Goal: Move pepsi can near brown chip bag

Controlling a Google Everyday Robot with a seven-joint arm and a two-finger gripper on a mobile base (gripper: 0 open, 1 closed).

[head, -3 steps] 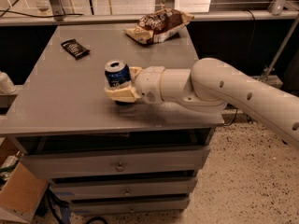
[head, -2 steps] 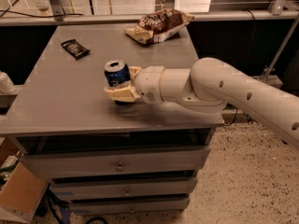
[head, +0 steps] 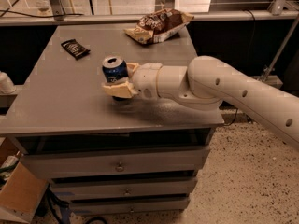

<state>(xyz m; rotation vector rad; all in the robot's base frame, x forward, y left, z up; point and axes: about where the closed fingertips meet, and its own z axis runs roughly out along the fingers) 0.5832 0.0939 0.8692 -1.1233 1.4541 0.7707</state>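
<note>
The pepsi can (head: 114,70), dark blue with a silver top, stands upright near the middle of the grey table (head: 56,101). My gripper (head: 122,79) reaches in from the right and is shut on the can, with one cream finger (head: 118,89) across its front lower part and the other behind it. The can's base is hidden by the front finger, so I cannot tell whether it rests on the table. The brown chip bag (head: 159,24) lies at the table's far edge, behind and to the right of the can.
A small flat black packet (head: 74,48) lies at the table's far left. My white arm (head: 224,90) spans the table's right side. Drawers (head: 117,164) sit under the tabletop. A cardboard box (head: 16,195) stands on the floor at the lower left.
</note>
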